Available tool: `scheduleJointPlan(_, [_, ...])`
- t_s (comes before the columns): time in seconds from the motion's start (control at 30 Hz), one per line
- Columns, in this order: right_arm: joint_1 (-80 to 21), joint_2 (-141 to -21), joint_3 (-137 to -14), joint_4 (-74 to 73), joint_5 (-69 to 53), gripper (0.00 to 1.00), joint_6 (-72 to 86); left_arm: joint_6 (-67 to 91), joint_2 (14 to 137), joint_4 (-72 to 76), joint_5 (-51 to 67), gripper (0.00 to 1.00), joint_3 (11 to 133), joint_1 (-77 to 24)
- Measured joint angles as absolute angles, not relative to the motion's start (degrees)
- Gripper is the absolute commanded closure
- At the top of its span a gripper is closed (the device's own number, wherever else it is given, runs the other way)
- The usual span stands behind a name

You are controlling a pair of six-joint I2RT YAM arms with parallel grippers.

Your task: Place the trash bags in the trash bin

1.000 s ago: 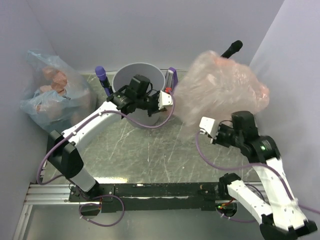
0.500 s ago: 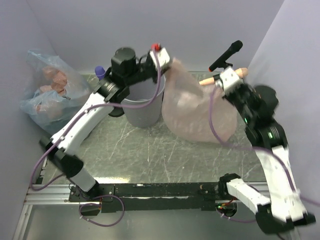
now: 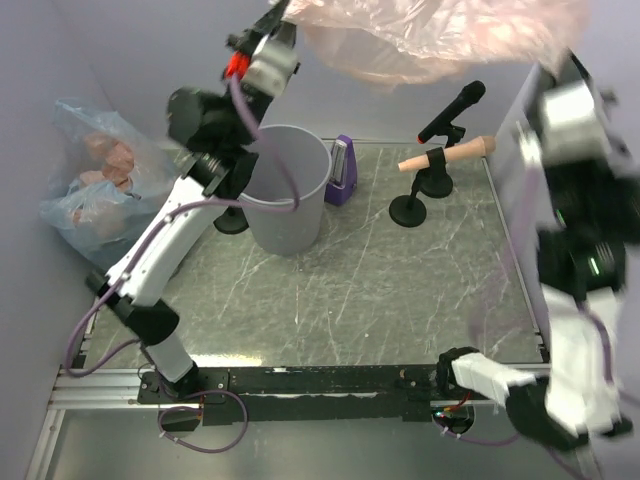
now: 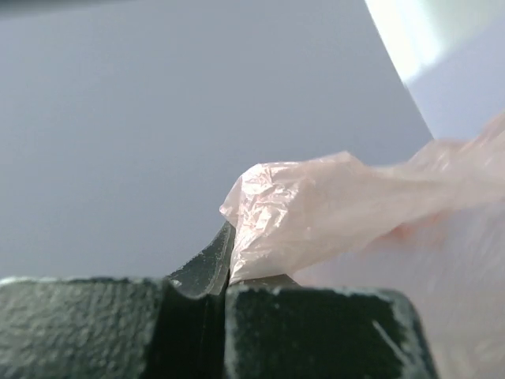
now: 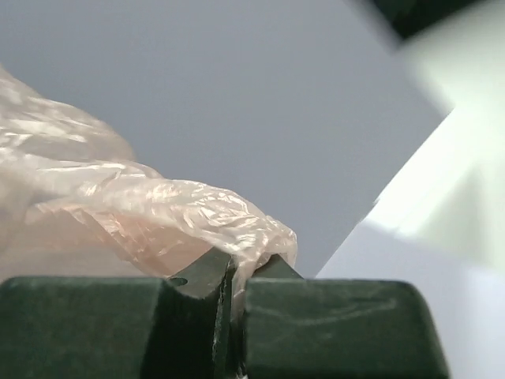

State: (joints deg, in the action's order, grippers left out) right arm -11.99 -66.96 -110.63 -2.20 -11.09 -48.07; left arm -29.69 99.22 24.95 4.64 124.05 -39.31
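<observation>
- The two arms are rising from their bases at the near edge of the surface [image 3: 380, 290], and both are reaching up high.
- Further in, left of centre, the trash bin [image 3: 285, 190] is standing upright on the surface with its mouth open; I cannot tell what is lying inside it.
- Just right of the bin a small purple box [image 3: 342, 170] is standing. Beyond that, a black microphone [image 3: 452, 108] is sitting on its stand beside a tan peg [image 3: 460, 152].
- Against the left wall, a clear bluish trash bag [image 3: 95, 185] with pinkish contents is slumping, apart from the bin.
- Up high at the far side, a pink trash bag [image 3: 440, 35] is hanging stretched between the arms, outside the bin.
- The left hand [image 4: 226, 276] is pinching one crumpled edge of the pink bag, fingers pressed tight together.
- The right hand [image 5: 234, 272] is clamping another bunched edge of the same bag, its fingers also closed on the film; from above this arm is looking blurred.
</observation>
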Motion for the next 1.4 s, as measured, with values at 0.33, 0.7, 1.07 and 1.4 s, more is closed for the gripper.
scheduleJointPlan(0.33, [-16.95, -53.52, -97.49, -40.99, -16.27, 1.0, -65.69, -55.22, 84.68, -8.34, 20.45, 0.99, 111.15, -39.62])
scheduleJointPlan(0.7, [-14.83, -43.03, -86.13, -68.25, -27.77, 1.0, -52.56, -54.43, 82.17, -36.95, 29.63, 0.99, 92.95, -40.42])
scheduleJointPlan(1.07, [-14.79, -44.82, -85.45, -58.63, -24.75, 1.0, -45.69, -45.43, 73.14, -20.78, 29.71, 0.99, 89.78, -40.69])
scheduleJointPlan(1.4, [-14.74, -45.5, -84.09, -47.29, -18.92, 1.0, -39.77, -36.32, 76.73, -20.56, 28.62, 0.08, 92.77, -40.38])
